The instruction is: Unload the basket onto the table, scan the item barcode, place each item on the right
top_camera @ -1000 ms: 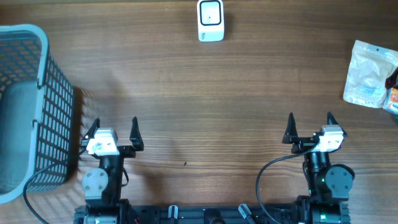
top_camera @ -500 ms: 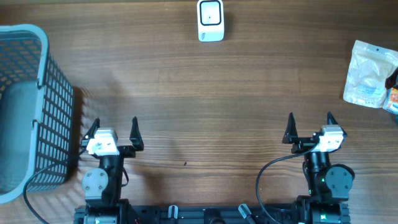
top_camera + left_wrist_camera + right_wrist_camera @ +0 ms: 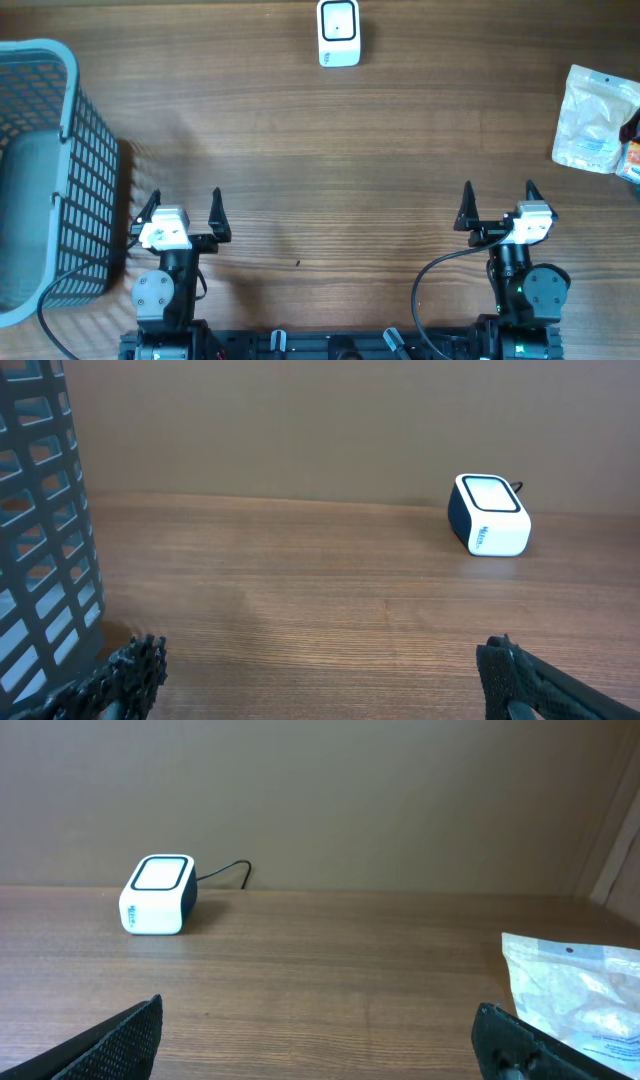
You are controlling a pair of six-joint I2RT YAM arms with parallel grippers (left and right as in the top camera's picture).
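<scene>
Resting grippers: our left gripper (image 3: 186, 195) and right gripper (image 3: 499, 187) sit near our base, jaws wide apart, empty.
Item: our pouch (image 3: 595, 120) lies flat far right, likeliest for the right arm.
Scanner: white box (image 3: 338, 32), far centre, window upward, reachable by either arm.

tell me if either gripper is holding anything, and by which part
Nothing is held. The left gripper and right gripper are both open and empty; the packet lies untouched, apart from both.
</scene>
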